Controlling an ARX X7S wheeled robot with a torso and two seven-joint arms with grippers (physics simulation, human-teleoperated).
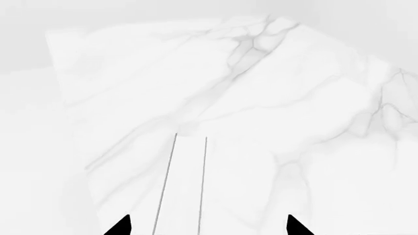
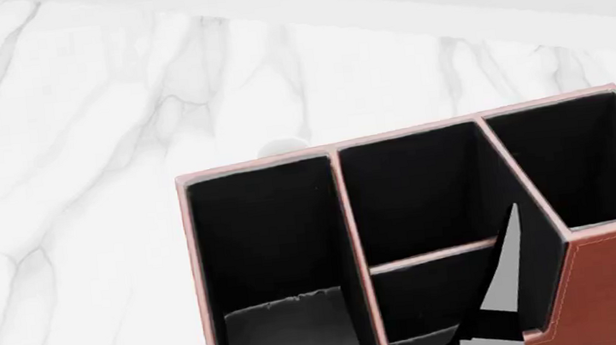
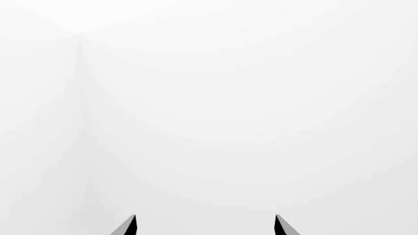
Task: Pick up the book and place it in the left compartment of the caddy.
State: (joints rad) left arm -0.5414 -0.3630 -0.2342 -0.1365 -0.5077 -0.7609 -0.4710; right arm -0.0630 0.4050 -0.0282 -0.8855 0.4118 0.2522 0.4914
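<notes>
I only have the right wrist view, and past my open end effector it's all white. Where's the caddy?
Observer: In the head view the caddy sits close below the camera on the marble table.
Operator: Is the book inside?
Observer: No. The left compartment is empty.
Operator: Is the left end effector holding anything?
Observer: No. The left end effector is open over the book on the marble.
</notes>
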